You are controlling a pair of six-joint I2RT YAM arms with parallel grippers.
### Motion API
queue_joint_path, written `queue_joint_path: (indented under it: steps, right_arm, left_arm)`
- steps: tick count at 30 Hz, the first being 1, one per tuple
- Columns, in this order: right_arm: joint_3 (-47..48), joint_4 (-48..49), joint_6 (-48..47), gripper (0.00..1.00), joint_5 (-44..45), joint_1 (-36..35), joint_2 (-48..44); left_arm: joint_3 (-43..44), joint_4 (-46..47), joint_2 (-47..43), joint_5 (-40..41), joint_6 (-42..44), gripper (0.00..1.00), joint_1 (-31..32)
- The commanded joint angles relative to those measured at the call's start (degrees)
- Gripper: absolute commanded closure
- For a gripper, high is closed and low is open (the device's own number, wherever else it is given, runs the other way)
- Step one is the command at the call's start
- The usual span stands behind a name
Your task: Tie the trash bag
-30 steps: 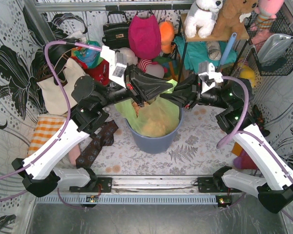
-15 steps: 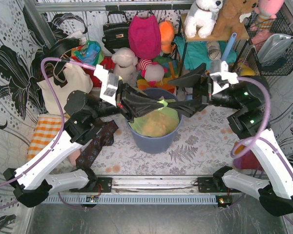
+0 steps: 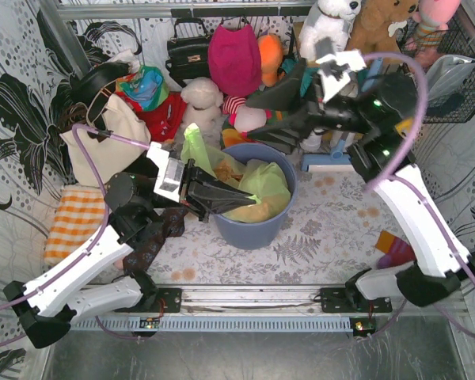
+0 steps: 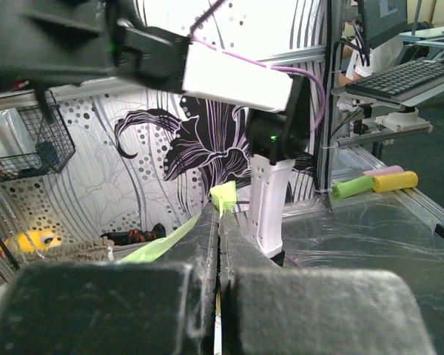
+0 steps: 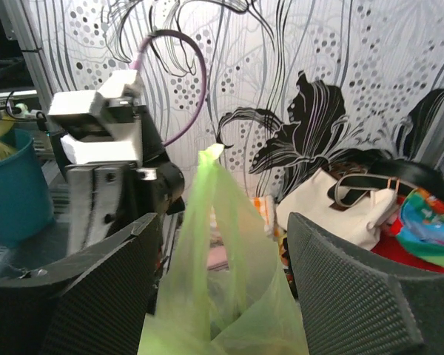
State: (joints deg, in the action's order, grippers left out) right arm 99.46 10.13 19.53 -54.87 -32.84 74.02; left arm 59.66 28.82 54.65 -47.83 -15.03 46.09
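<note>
Gathering flaps: the left hand (image 4: 220,214) clamps the bag (image 3: 265,186); the right hand (image 3: 257,119) gapes, empty. Next, I judge, it must grip the upright flap (image 5: 207,192).

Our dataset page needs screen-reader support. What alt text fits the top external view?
Seen from above, the left gripper is shut on a lime-green trash bag sitting in a blue-grey bin, while the right gripper hangs open, raised behind the bin.

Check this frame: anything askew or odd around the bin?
Yes. One corner of the trash bag stands up loose at the bin; the left gripper pinches another part, the open right gripper holds nothing.
</note>
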Motion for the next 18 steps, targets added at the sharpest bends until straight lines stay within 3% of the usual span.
queue_joint_path:
  steps: [1, 3, 8, 15, 18]
  right_arm:
    - [9.48, -7.75, -0.25, 0.3, 0.62, -3.87, 7.37]
    - [16.2, -16.23, -4.15, 0.3, 2.05, -7.02, 11.64]
    - [28.35, -23.84, -6.02, 0.29, 1.0, -10.1, 20.81]
    - [36.3, -23.24, -3.25, 0.3, -7.37, -11.19, 29.37]
    - [38.72, -23.3, -2.85, 0.35, -9.64, -12.31, 31.16]
  left_arm:
    - [-1.1, 7.77, -0.86, -2.76, -2.16, 1.0, -0.21]
    - [-1.3, 8.25, -0.98, -3.2, -2.48, 1.0, -0.21]
    - [-1.64, 9.88, -1.0, -5.13, -3.52, 1.0, -0.21]
    - [-1.98, 10.13, -1.02, -5.77, -3.69, 1.0, -0.21]
    - [-2.0, 9.98, -1.19, -5.58, -3.33, 1.0, -0.21]
